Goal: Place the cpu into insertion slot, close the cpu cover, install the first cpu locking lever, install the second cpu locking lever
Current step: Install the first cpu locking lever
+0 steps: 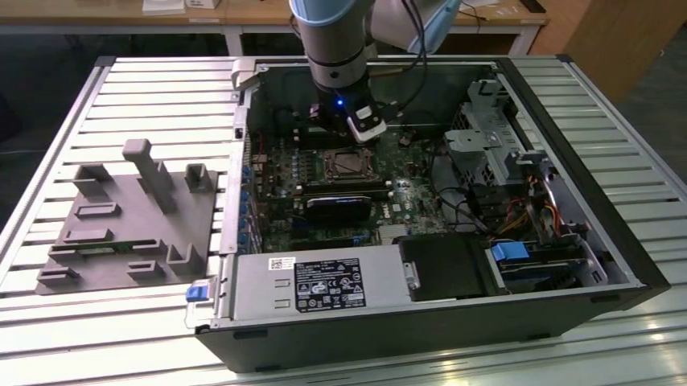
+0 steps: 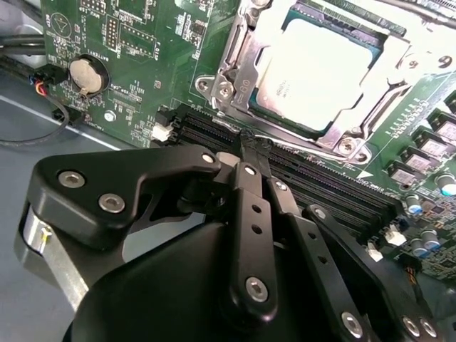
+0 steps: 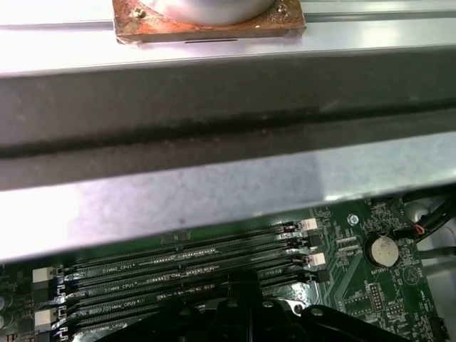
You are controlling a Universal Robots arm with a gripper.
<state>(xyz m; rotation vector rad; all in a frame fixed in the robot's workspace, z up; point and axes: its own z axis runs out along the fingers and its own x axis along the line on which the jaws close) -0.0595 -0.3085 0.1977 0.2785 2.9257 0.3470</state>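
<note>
Slats of a metal tabletop (image 1: 86, 96) are carrying an open computer case (image 1: 601, 241) in the exterior view, with a grey fixture (image 1: 129, 217) lying beside it on the exterior view's left. The arm (image 1: 335, 40) is reaching down into the case, and the tool (image 1: 365, 129) is hanging just above the insertion slot (image 1: 346, 165).

In the second wrist view, the cpu (image 2: 320, 68) is sitting in the socket with the cpu cover (image 2: 246, 60) lying down over it, framing its bright top. The tool (image 2: 251, 146) is showing its fingers drawn together, tips at the socket's edge next to the memory slots (image 2: 335, 185). A thin metal rod (image 2: 306, 146), probably a locking lever, is running along that edge. I cannot tell whether the tips are pinching it. A coin cell (image 2: 89, 73) is sitting well apart.

In the first wrist view, the tool (image 3: 246, 306) is hovering over the memory slots (image 3: 178, 263), below the case wall (image 3: 214, 192).

Slipping looks like the main risk. If the tips are riding off the rod, they could scrape the slots or the board, and a half-caught lever could spring back.
</note>
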